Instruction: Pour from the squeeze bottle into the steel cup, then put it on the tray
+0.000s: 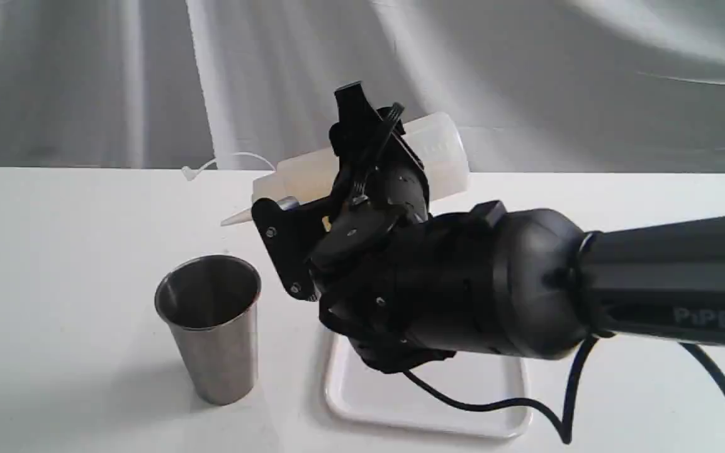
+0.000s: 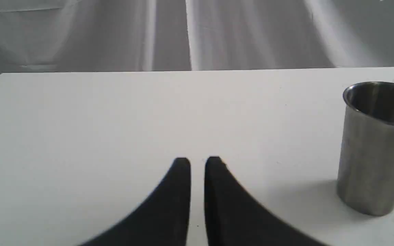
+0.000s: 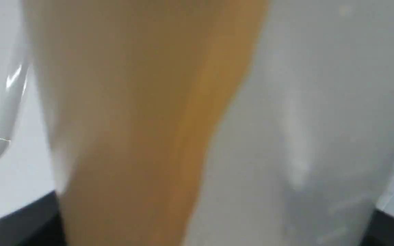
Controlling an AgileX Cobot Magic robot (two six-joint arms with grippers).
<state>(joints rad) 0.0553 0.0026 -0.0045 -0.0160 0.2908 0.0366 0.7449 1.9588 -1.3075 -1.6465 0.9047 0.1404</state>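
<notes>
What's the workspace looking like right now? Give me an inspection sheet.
Surface: white table, no spills seen.
Job's things: bottle held tilted, nozzle toward the cup, no stream seen; cup upright on the table; tray flat beside it, partly hidden by the right arm.
Clutter: nothing seen.
Grippers: right gripper shut on the bottle; left gripper shut, holding nothing.
Cables: black cable droops from the right arm across the tray.
Surroundings: grey draped cloth behind the table.
</notes>
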